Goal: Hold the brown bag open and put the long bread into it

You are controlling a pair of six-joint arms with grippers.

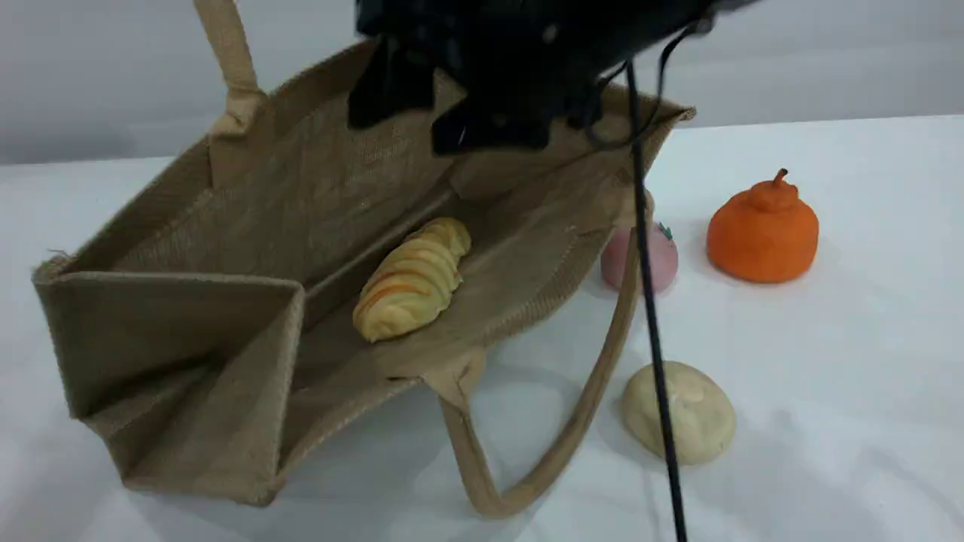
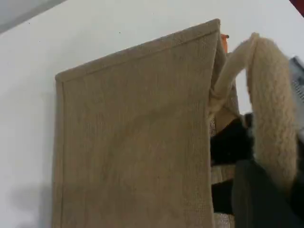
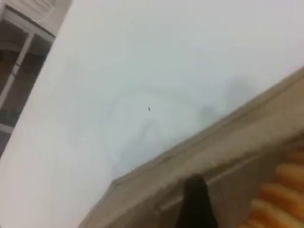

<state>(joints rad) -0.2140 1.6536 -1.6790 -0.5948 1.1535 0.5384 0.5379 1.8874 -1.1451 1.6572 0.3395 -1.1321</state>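
Observation:
The brown bag (image 1: pixel 248 248) lies tilted on the white table with its mouth open toward the camera. One beige handle (image 1: pixel 226 53) is pulled up and out of the top of the scene view. In the left wrist view that handle (image 2: pixel 270 109) runs into my left gripper (image 2: pixel 247 166), which is shut on it. The long bread (image 1: pixel 413 280), yellow with orange bands, lies inside the bag on its lower wall, and nothing holds it. My right gripper (image 1: pixel 429 120) hangs blurred above the bag's mouth, open and empty. The right wrist view shows the bread (image 3: pixel 275 199) beside one fingertip (image 3: pixel 194 204).
Right of the bag stand an orange pumpkin-shaped item (image 1: pixel 763 229) and a pink round item (image 1: pixel 661 260). A cream round bun (image 1: pixel 681 410) lies near the front. The bag's second handle (image 1: pixel 557 444) loops onto the table. A black cable (image 1: pixel 651 316) hangs down across the scene.

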